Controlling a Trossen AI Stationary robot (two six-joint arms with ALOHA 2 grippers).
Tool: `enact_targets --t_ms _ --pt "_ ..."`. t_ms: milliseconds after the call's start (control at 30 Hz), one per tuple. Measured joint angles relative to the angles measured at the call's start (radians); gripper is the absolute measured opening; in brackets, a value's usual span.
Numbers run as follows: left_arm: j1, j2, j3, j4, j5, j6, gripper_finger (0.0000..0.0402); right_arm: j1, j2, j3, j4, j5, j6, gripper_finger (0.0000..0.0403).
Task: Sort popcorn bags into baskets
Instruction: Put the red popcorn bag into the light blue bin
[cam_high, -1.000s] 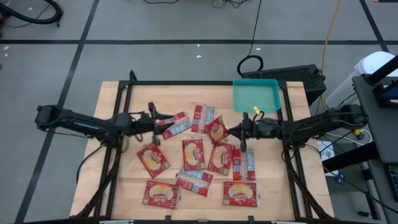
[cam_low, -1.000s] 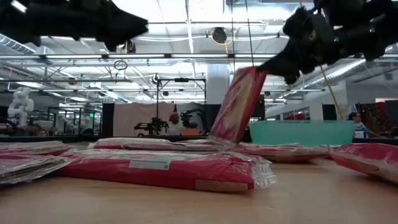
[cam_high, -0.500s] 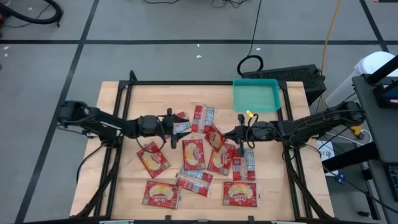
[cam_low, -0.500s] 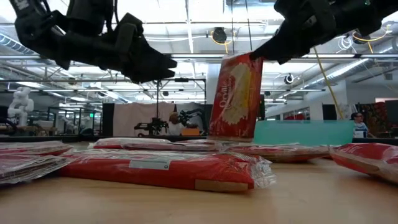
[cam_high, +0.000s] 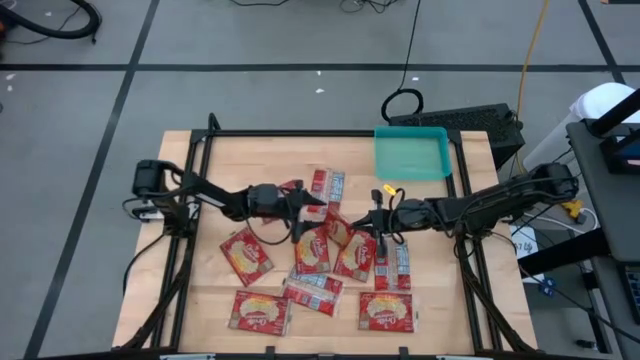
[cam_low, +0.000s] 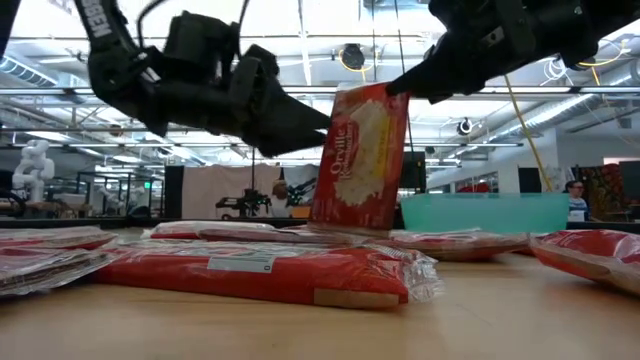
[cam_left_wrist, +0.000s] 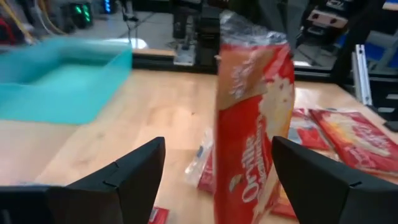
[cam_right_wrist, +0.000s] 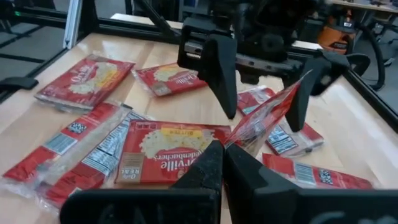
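Note:
A dozen or so red popcorn bags lie flat mid-table. One bag hangs upright over them, with my right gripper shut on its top. Its lower edge is just over the pile; whether it touches, I cannot tell. My left gripper is open. Its fingers stand on either side of the hanging bag, apart from it. The teal basket sits at the far right, with nothing in it. My right gripper pinches the hanging bag's top edge between its two fingers. The fingers come from the table's right side, nearly level and slanting a little down. The bag hangs upright below them, with its printed face toward the near edge.
Flat packets cover the table's middle and near half. Black frame rails run along the far edge and both sides. Bare wood lies at the far left. In the low view the basket stands behind the pile.
My left gripper has come down and toward the table's right, up to the hanging bag. My right gripper has drifted a little toward the left and rolled. The bag has swung from leaning on the pile to upright, with its printed face turned toward the near edge.

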Motion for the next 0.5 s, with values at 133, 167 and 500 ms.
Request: enact_targets --t_ms 133,167,500 --pt "0.029 0.049 0.035 -0.001 0.092 -0.06 0.0296 0.0 0.008 0.0 -0.002 0.0 -0.009 0.0" --pt "0.033 0.058 0.04 -0.001 0.11 -0.068 0.0296 0.0 0.008 0.0 0.0 0.0 -0.016 0.0" --pt "0.022 0.076 0.051 0.002 0.178 -0.004 0.0157 -0.016 0.008 -0.001 0.005 0.033 -0.077 0.0"
